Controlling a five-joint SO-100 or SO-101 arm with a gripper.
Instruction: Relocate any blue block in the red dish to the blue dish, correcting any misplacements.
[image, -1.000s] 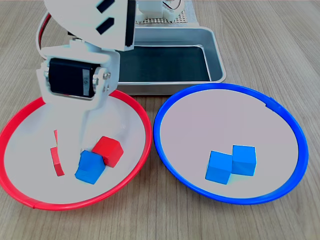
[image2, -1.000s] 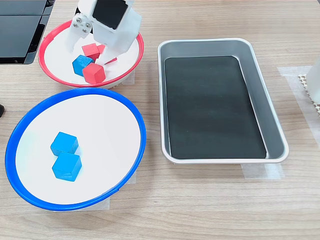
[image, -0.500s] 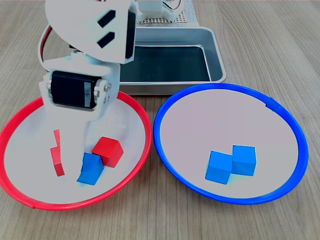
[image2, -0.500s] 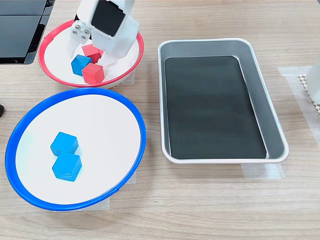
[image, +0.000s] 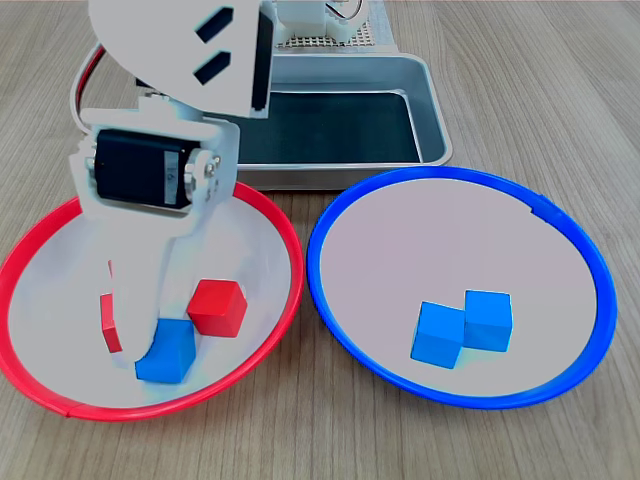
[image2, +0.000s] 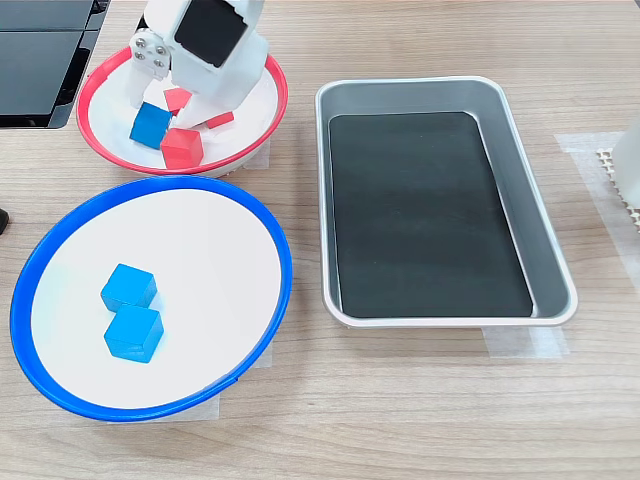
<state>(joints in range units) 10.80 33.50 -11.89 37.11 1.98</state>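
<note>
The red dish (image: 262, 213) (image2: 268, 120) holds one blue block (image: 167, 351) (image2: 150, 123) near its front rim in the first exterior view. My white gripper (image: 148, 325) (image2: 160, 105) reaches down into this dish. One white finger (image: 133, 305) lies against the block's left side; the other finger is hidden, so its grip is unclear. A red cube (image: 218, 307) (image2: 182, 148) sits just beside the block. The blue dish (image: 330, 300) (image2: 272, 230) holds two blue cubes (image: 462, 328) (image2: 131, 312) touching each other.
A second red cube (image: 107, 323) is partly hidden behind the finger. A rectangular metal tray (image: 430, 110) (image2: 545, 250) with a dark inside stands behind the dishes in the first exterior view. A dark device (image2: 40, 60) lies at the second exterior view's upper left.
The gripper sank lower into the red dish. The blue block slid toward the dish's front rim in the first exterior view and turned square, away from the red cube.
</note>
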